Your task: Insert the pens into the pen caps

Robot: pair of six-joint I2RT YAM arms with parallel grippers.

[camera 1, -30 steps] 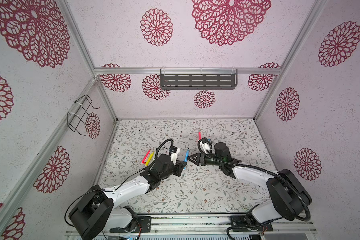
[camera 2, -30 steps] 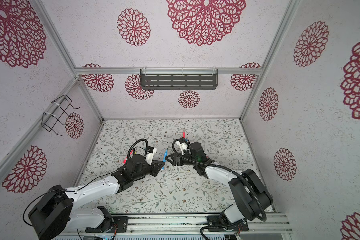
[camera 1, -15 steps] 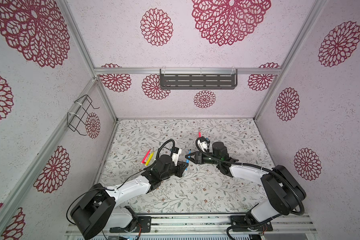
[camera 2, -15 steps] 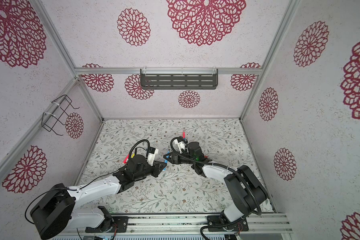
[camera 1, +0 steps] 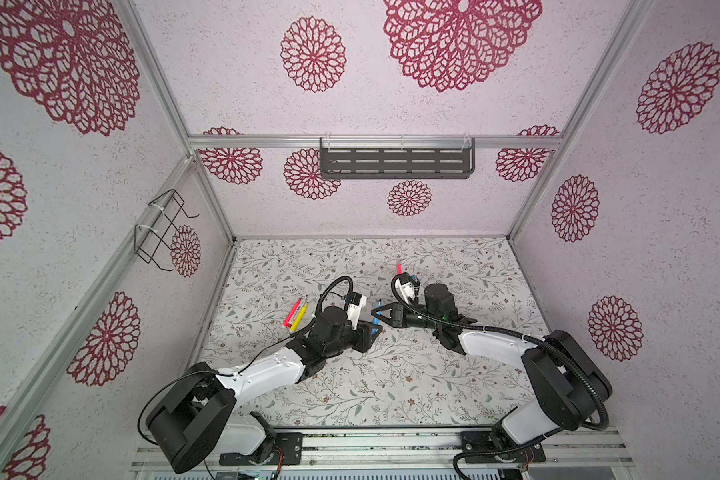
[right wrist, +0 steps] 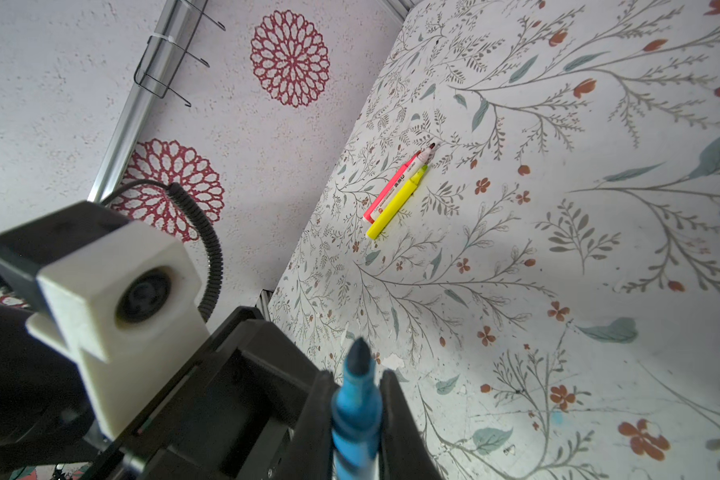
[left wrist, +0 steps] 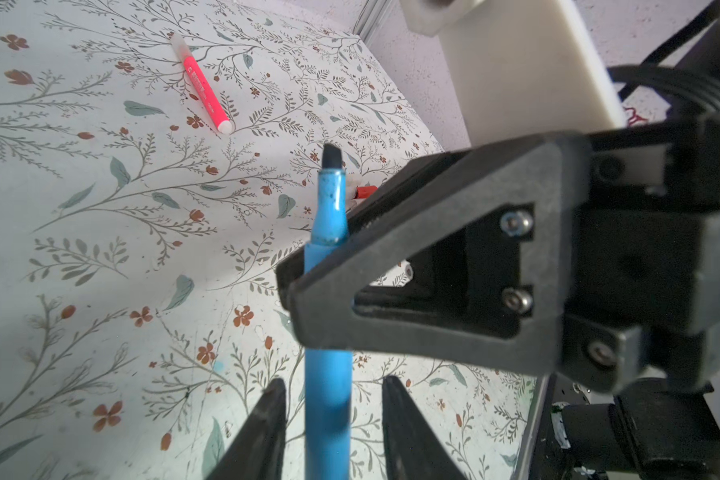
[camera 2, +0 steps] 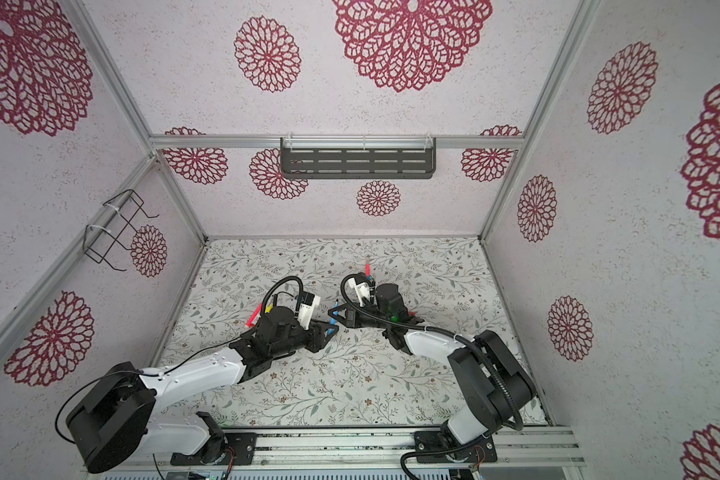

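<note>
Clamping blue pen, right claw horizontal, left claw parted around its barrel

Handover: the blue pen swaps grippers!
A second ago the left gripper was clamped on it while the right gripper stood wide just beside. The right one has slid in toward the left, and now its fingers are pinched shut on the barrel just below the tip. And there goes the left: its jaws have sprung apart, with a gap showing on either side of the lower barrel, no longer touching it.
</note>
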